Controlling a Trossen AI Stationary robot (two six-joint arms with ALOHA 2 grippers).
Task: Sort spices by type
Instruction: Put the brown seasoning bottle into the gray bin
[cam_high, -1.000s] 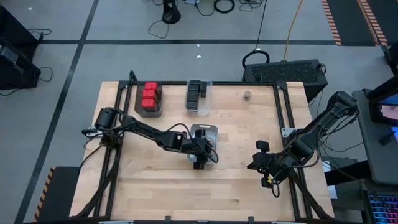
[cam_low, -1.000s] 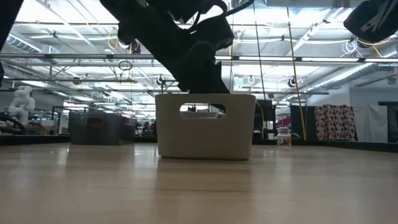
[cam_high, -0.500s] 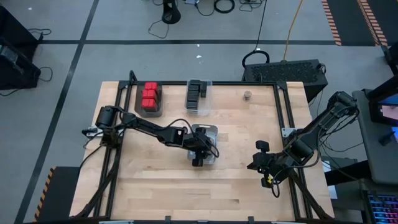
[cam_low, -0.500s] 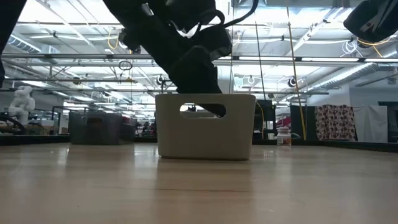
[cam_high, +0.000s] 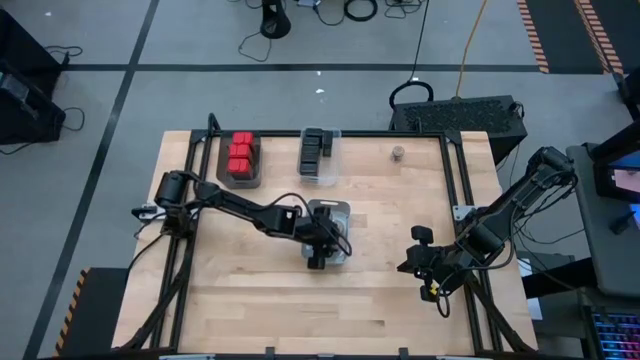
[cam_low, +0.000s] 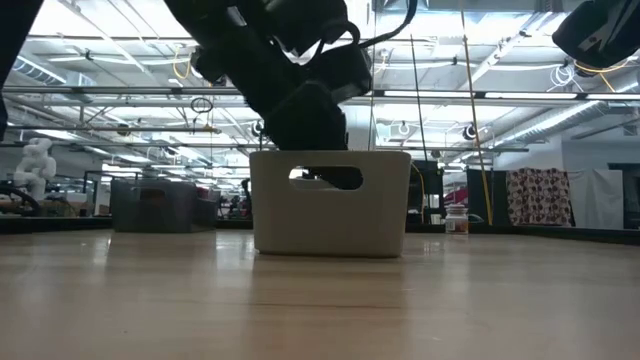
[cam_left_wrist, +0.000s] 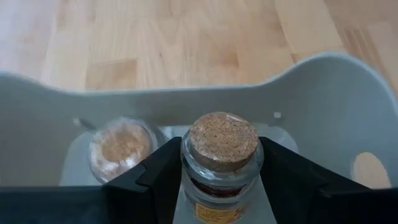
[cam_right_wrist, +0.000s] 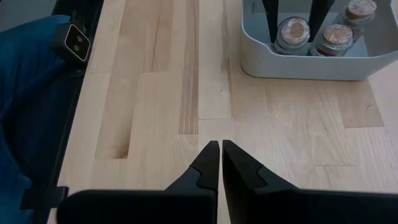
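Left gripper (cam_left_wrist: 221, 180): we see it pinching a cork-topped jar (cam_left_wrist: 222, 163) inside the grey bin (cam_high: 328, 228) at table centre; another jar (cam_left_wrist: 120, 148) sits at its 9 o'clock
Right gripper (cam_right_wrist: 220, 163): fingers pressed together, waiting at the table's 4 o'clock
Red boxes (cam_high: 241, 155): 11 o'clock
Black boxes (cam_high: 315, 150): 12 o'clock
Lone jar (cam_high: 398, 153): 1 o'clock

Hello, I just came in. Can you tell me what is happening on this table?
The robot is sorting spices. The left gripper is inside a grey bin in the middle of the table, closed on a cork-topped jar. More such jars sit in that bin. Red boxes and black boxes already lie in separate trays at the far edge, and one small jar stands alone there. The right gripper waits shut near its side.
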